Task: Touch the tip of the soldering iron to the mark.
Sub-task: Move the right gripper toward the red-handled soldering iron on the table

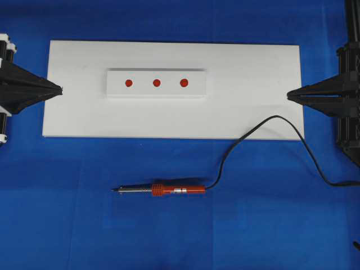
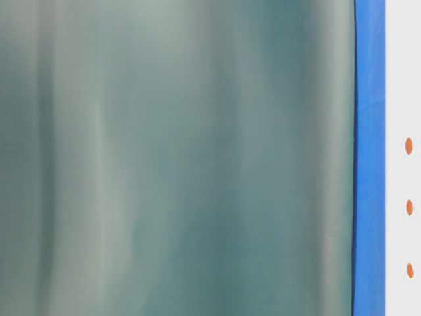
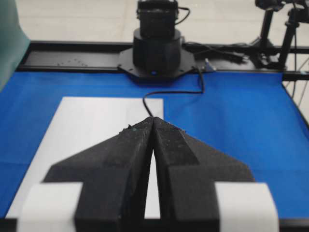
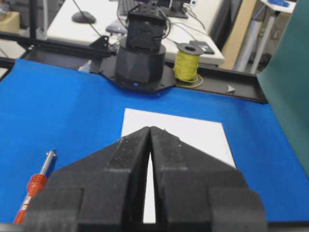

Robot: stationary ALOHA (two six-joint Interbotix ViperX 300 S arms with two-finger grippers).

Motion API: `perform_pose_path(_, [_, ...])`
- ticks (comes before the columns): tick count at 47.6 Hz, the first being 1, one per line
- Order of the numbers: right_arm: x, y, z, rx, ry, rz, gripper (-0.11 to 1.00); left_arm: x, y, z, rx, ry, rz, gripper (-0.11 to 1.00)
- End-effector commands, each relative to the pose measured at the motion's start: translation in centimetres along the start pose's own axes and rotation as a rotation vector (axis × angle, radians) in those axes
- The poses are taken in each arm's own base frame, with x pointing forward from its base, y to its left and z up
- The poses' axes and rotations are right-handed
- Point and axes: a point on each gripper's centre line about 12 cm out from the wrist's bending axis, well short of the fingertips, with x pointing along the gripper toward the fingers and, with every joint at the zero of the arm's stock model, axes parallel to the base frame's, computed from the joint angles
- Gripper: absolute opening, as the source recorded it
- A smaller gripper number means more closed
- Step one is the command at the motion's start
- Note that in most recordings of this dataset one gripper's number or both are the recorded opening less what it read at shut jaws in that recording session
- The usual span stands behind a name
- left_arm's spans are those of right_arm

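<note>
Left gripper (image 1: 58, 88): black wedge-shaped foam fingers (image 3: 130, 159) pressed together tip to tip, nothing between them. Right gripper (image 1: 289, 95): same, jaws closed and empty. We read both as parked, one at each short end of the flat white rectangular board (image 1: 253, 67), tips just over its left and right edges and facing each other; neither is near the tool.

The slim pen-like soldering iron with red-orange handle and thin silver shaft (image 1: 169, 189) lies flat on the blue cloth-covered bench (image 1: 67, 225), off the board, near the middle of its front edge and parallel to it. Its short dark pointed tip (image 1: 116, 190) points to the left side of the overhead view. The long black cord (image 1: 247, 134) loops up over the board's front right corner, then runs off the bench's right edge. We judge it laid out for an easy pickup by the handle.

The mark, a small round red dot (image 1: 156, 82), is the middle of three in a row on a raised white strip (image 1: 156, 97) toward the board's back edge, well apart from the iron. Nothing started yet, by our read.

Room: the right wrist view shows a spool of yellow wire (image 4: 187, 62) and desks behind the bench; the table-level view is mostly blocked by a blurred green sheet (image 2: 177, 158).
</note>
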Motion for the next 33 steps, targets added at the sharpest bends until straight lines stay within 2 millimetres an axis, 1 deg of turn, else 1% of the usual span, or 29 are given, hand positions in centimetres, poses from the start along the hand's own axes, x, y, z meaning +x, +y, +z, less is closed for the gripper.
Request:
perform_pose_path(1, [0.4, -0.2, 1.1, 0.010, -0.025, -0.012, 0.00, 0.2, 0.1, 0.5, 0.007, -0.014, 0.005, 0.00])
perform_pose_path(7, [0.5, -0.2, 1.0, 0.004, -0.006, -0.011, -0.06, 0.2, 0.1, 0.6, 0.002, -0.015, 0.005, 0.00])
perform_pose_path(16, [0.8, 0.2, 1.5, 0.010, 0.006, 0.009, -0.06, 0.2, 0.1, 0.5, 0.000, -0.014, 0.005, 0.00])
perform_pose_path(21, [1.5, 0.5, 1.5, 0.015, 0.035, 0.023, -0.06, 0.2, 0.1, 0.5, 0.002, -0.012, 0.005, 0.00])
perform_pose_path(31, [3.1, 0.7, 0.5, 0.045, 0.097, 0.026, -0.06, 0.3, 0.1, 0.3, 0.003, -0.008, 0.005, 0.00])
perform_pose_path(33, [3.5, 0.7, 0.4, 0.052, 0.106, 0.029, -0.04, 0.3, 0.1, 0.4, 0.003, -0.008, 0.005, 0.00])
